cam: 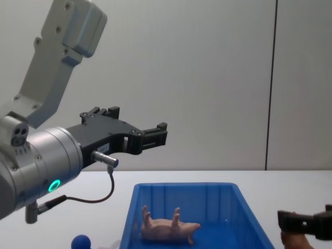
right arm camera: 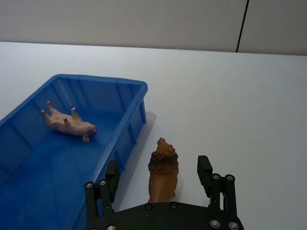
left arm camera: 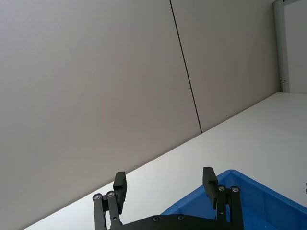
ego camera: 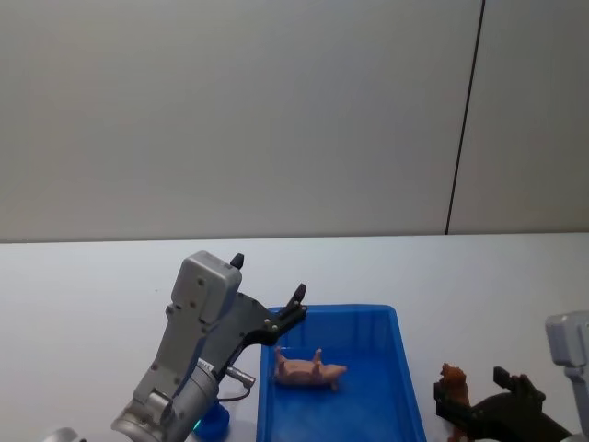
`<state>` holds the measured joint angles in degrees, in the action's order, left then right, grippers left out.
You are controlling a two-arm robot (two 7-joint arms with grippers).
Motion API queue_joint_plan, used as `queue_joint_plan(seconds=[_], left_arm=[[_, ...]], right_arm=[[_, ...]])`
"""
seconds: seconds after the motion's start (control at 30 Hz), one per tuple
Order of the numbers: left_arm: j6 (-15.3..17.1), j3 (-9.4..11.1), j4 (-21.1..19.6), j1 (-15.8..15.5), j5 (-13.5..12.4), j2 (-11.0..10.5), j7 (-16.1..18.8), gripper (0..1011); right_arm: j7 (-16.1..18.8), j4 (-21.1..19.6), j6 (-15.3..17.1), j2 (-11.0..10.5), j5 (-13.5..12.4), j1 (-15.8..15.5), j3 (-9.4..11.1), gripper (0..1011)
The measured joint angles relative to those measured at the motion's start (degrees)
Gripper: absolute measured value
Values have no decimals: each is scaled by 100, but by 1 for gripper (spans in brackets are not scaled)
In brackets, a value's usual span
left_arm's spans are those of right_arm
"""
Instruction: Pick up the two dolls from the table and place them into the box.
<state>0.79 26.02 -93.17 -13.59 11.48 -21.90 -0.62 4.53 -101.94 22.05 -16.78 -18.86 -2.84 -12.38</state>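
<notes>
pale pink four-legged doll (ego camera: 308, 371) lies legs-up inside the blue plastic bin (ego camera: 350, 310). beside the bin, the reddish-brown furry doll (right arm camera: 163, 170) stands on the white tabletop (right arm camera: 230, 96) between the right pincer (right arm camera: 158, 165), spread for grasping. left pincer (left arm camera: 164, 175), spread and empty, hovers above the bin.

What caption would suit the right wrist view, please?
Open right gripper flanks the brown doll beside the box holding the pink doll.

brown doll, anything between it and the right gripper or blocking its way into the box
Nothing visible. The right gripper is open around the brown doll, which stands on the table beside the box. Only the box's wall lies between; the pink doll inside leaves bare floor. The left gripper hangs open above its left rim.
</notes>
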Motion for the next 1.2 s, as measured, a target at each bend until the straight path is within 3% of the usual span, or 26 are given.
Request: queue_joint_plan(seconds=[0.4,0.5,0.83,1.2], left_arm=[[0,0,0,0,0,0,0,1001],[0,0,0,0,0,0,0,1001],[0,0,0,0,0,0,0,1001],[0,0,0,0,0,0,0,1001]], right_arm=[[-62,194,80,96,86,-90,-109,1001],[-85,245,97,127,108,-92,-131,949],[-276,393,193,235,176,-98,-182,679],[-475,393,202,276,284,-130,-188,317]])
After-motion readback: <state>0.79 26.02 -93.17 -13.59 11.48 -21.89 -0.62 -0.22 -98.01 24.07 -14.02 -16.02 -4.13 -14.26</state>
